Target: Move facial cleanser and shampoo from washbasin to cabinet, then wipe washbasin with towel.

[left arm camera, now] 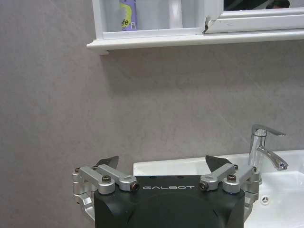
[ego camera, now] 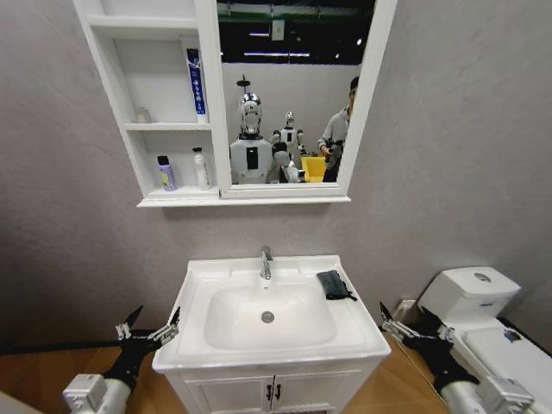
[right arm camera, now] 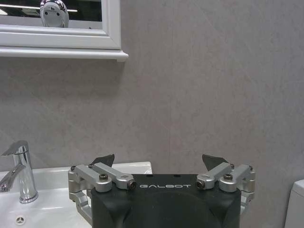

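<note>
Both grippers hang low and idle, spread wide and holding nothing: the left gripper (ego camera: 148,328) just off the washbasin's (ego camera: 354,332) front-left corner, the right gripper (ego camera: 407,328) just off its front-right corner. The wrist views confirm the gap between the black fingertips (left arm camera: 108,161) on the left and likewise on the right (right arm camera: 105,159). Two bottles, a purple-labelled one (ego camera: 166,173) and a white one (ego camera: 200,168), already stand in the bottom compartment of the cabinet (ego camera: 211,95), so the transfer reads as done; wiping is judged the step in hand. The towel (ego camera: 335,285) lies crumpled on the washbasin's right ledge, toward the back-right corner, beside the chrome tap (ego camera: 266,262) and clear of the bowl. It should handle as light, soft and limp, with no stiffness to lever against. A pinch from above into the bunched middle fold looks safest; an edge grip would likely let it trail and drag. The glazed ceramic beneath is probably slick, so the cloth may slide before the fingers close.
</note>
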Available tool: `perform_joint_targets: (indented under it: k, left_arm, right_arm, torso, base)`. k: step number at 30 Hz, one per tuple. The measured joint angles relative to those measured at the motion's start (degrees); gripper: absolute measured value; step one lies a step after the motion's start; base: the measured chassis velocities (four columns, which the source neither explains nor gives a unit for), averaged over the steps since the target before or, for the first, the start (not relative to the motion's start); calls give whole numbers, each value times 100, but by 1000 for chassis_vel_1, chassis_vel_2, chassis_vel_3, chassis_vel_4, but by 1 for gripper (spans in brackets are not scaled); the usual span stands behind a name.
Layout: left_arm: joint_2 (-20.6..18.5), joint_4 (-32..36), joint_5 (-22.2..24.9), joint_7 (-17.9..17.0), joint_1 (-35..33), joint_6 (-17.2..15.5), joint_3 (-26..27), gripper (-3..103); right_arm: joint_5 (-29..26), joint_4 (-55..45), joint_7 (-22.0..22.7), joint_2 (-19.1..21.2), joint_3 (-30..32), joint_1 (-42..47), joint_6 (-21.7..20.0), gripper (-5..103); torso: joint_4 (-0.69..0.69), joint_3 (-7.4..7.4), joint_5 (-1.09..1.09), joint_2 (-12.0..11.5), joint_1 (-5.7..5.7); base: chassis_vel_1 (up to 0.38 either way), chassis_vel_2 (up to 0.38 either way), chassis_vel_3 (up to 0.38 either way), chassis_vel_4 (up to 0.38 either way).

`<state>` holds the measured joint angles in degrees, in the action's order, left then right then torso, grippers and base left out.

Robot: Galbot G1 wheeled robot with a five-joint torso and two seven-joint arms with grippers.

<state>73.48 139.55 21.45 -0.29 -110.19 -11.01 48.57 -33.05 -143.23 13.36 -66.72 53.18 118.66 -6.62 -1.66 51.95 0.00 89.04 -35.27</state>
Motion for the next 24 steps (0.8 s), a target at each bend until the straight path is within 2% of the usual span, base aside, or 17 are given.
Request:
perform_joint_targets:
  k: [14, 24]
  left_arm:
    - [0, 0, 0, 0, 0, 0, 0, 100]
    - [-1, 0, 0, 0, 0, 0, 0, 100]
  right_arm:
    - [7, 11, 1, 3, -9, -5, -1, 100]
    - [7, 16, 1, 5, -14, -6, 0, 100]
  torso:
    - [0, 0, 0, -1, -2]
    - [0, 0, 1, -1, -1]
  base:
    - [12, -10, -12, 11]
    - [186, -169, -165, 147]
